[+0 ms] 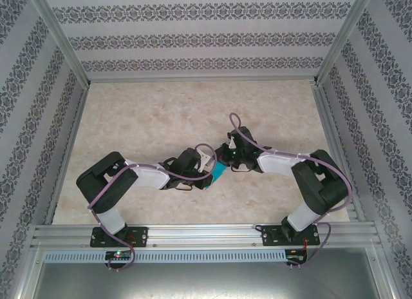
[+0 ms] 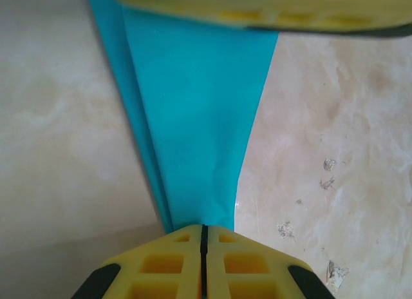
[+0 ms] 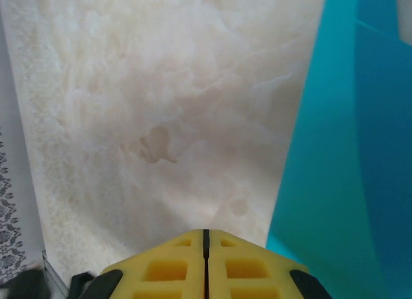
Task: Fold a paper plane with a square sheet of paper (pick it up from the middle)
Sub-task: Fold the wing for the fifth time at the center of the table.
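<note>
Left gripper [image 2: 203,231], with yellow ribbed fingers, is sitting closest to the lens. Its jaws are pressing together on the narrow end of the cyan-blue paper sheet [image 2: 199,106], which is thin, matte and folded into a tapering wedge. Layered edges are showing along the sheet's left side.

The sheet is widening away from that pinch toward the right gripper [image 3: 206,238], whose jaws are likewise standing closed. The paper is running just beside its right finger; I cannot tell whether it is nipping any of it.

The sheet is sitting between the two grippers, midway between the left and right edges of the pale marbled table [image 1: 148,112] and nearer the near edge than the far one. Whether it is touching the surface is unclear.

Handling, judged: the sheet is looking very light, limp, easily creased or torn, and likely slippery between smooth pads. It is best taken through the stacked layers along a folded edge, not by a single loose flap.

The long axis is running from the left gripper toward the right gripper. The narrow end is pointing into the left jaws and the broad end is facing the right gripper.
</note>
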Available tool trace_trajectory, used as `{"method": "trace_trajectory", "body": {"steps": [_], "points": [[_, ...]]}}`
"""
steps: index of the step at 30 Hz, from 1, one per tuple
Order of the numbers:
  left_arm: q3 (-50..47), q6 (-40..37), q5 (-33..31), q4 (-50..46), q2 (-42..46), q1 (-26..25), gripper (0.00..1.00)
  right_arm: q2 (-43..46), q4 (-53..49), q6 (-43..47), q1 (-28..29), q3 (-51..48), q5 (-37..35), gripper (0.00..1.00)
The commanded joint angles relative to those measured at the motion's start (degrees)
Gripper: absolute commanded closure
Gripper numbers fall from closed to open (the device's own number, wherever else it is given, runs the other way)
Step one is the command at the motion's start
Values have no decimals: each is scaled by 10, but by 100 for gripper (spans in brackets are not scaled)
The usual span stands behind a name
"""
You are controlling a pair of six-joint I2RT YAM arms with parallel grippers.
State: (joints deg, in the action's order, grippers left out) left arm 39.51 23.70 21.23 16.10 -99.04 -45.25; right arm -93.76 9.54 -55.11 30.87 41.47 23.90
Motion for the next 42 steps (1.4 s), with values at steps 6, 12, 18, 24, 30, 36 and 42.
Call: {"method": "trace_trajectory", "body": {"steps": [6,12,18,24,30,36,42], "points": [[-28,-24,-50,-142,-41,7,90,-80,57,-6,-13,17,11,92],[-30,-25,-51,-145,-44,7,90,-96,-16,47,-35,45,-35,92],[-40,-25,-51,-146,-46,7,90,-132,-19,55,-51,60,-50,91],[-48,-28,-51,-150,-44,7,90,-143,-33,63,-65,84,-59,91],[-57,-28,-52,-150,-43,7,90,-144,-53,77,-84,107,-60,90],[-63,-28,-51,-152,-40,7,90,-153,-59,80,-98,132,-48,90],[-67,-28,-50,-152,-37,7,90,-157,-46,75,-116,142,-25,90]]}}
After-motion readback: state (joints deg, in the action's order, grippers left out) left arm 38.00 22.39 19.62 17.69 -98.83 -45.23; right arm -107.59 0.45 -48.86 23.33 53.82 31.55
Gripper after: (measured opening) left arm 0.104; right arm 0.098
